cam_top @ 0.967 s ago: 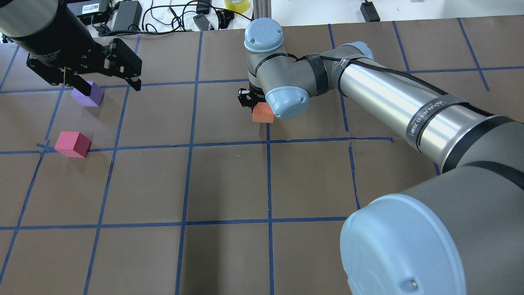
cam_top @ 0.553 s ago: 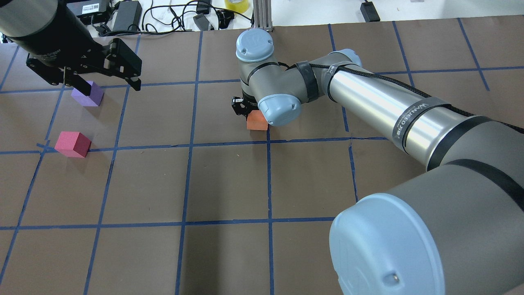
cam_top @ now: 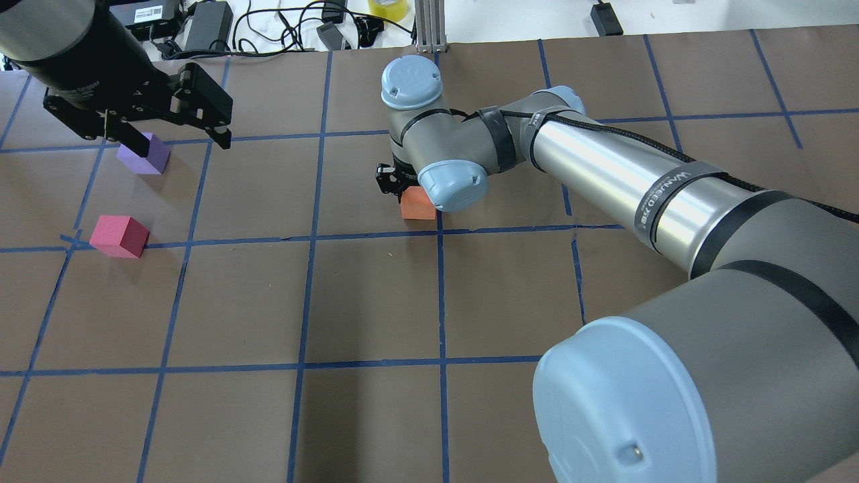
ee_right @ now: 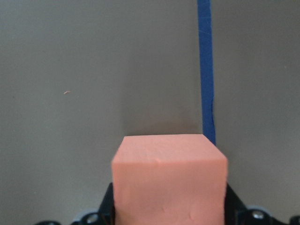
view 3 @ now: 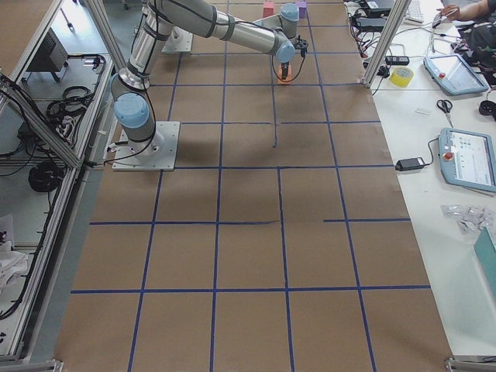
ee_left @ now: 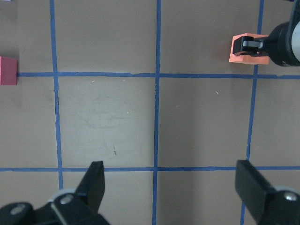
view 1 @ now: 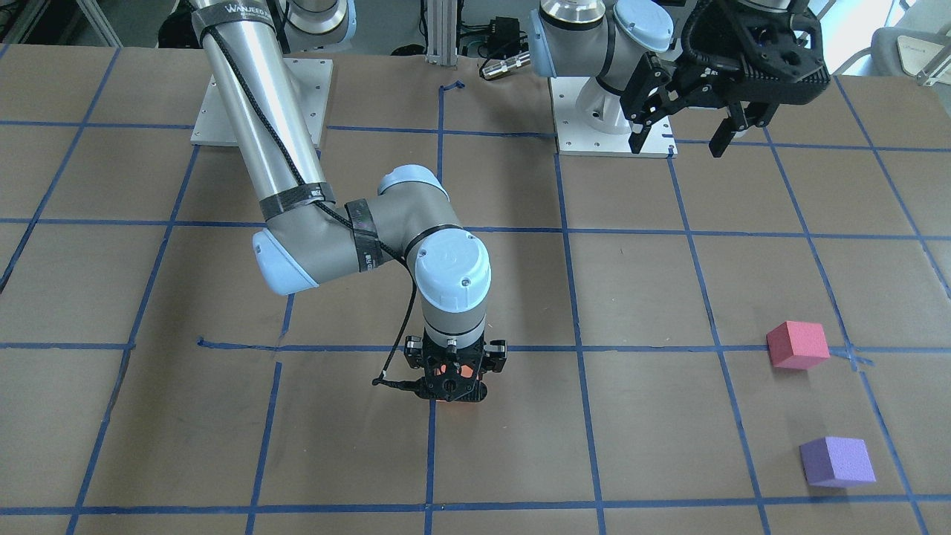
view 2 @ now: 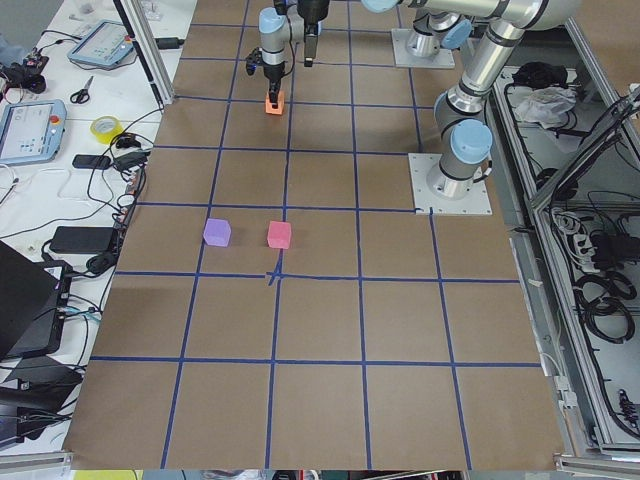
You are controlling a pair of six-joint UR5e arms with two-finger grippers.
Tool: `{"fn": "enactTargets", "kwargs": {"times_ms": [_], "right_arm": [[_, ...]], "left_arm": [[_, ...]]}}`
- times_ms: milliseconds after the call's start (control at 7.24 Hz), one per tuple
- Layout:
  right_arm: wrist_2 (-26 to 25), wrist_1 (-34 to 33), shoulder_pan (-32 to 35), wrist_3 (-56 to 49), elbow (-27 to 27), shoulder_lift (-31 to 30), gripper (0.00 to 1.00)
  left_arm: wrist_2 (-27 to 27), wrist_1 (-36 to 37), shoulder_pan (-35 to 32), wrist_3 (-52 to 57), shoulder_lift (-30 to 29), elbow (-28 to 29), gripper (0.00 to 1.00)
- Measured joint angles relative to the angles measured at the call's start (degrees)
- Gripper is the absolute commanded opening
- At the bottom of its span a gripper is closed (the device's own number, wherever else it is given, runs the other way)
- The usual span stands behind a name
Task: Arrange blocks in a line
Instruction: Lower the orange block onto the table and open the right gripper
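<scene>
My right gripper point(view 1: 453, 383) is opening around the orange block point(cam_top: 417, 203), low over the brown table near a blue tape line. The block fills the bottom middle of the right wrist view point(ee_right: 169, 178) and also shows in the left wrist view point(ee_left: 240, 49). The pinkish-red block point(cam_top: 119, 235) and the purple block point(cam_top: 143, 155) sit apart on the table at the far left. They also show in the front view: pinkish-red point(view 1: 797, 344) and purple point(view 1: 836, 461). My left gripper point(cam_top: 182, 137) is open and empty, held high above the table beside the purple block.
Cables, power adapters and a yellow tape roll point(cam_top: 388, 8) lie past the table's far edge. Blue tape lines point(cam_top: 305, 235) form a grid on the brown table. The arms' base plates point(view 1: 260, 104) sit at the robot's side.
My right arm has carried the orange block to the left, toward the other two blocks, and slightly nearer the robot. The left arm and the pinkish-red and purple blocks have not moved.
</scene>
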Motion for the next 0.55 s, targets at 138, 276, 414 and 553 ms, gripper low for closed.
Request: {"fn": "enactTargets", "kwargs": {"times_ms": [138,276,414,553], "right_arm": [[0.1,0.1,0.0,0.2,0.0,-0.1,1.0],[0.2,0.3,0.2,0.9,-0.2,-0.4,1.0],[0.2,1.1,0.5,2.0,-0.7,-1.2,1.0],[0.1,3.2,0.2,2.4,-1.5,-3.2,1.0]], "left_arm": [[0.0,0.0,0.0,0.0,0.0,0.0,1.0],[0.0,0.0,0.0,0.0,0.0,0.0,1.0],[0.0,0.0,0.0,-0.1,-0.1,0.0,1.0],[0.0,0.0,0.0,-0.1,-0.1,0.0,1.0]]}}
